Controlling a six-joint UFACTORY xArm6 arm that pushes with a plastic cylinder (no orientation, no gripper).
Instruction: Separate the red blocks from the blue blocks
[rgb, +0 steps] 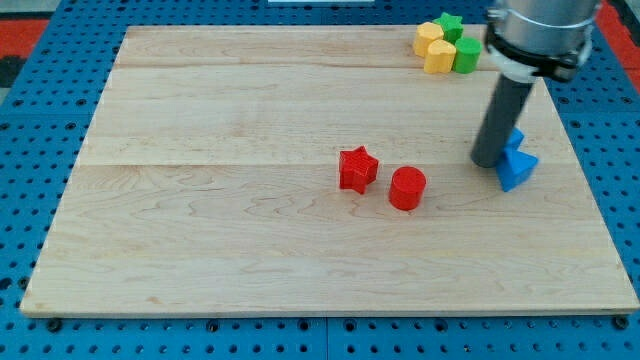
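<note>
On the wooden board (200, 250), my tip (487, 160) rests at the left edge of the blue blocks (516, 165) near three o'clock; the arm carries no gripper, only the bare rod. The red star (357, 169) and red cylinder (407, 188) sit together just right of centre, apart from the blue, so I judge the separation partly made, with a wider gap left to win. Yellow blocks (434, 46) and green blocks (459, 42) huddle at one o'clock.

Arm enters from view's top right; rod upright, my tip (487, 160) on board (right half).
</note>
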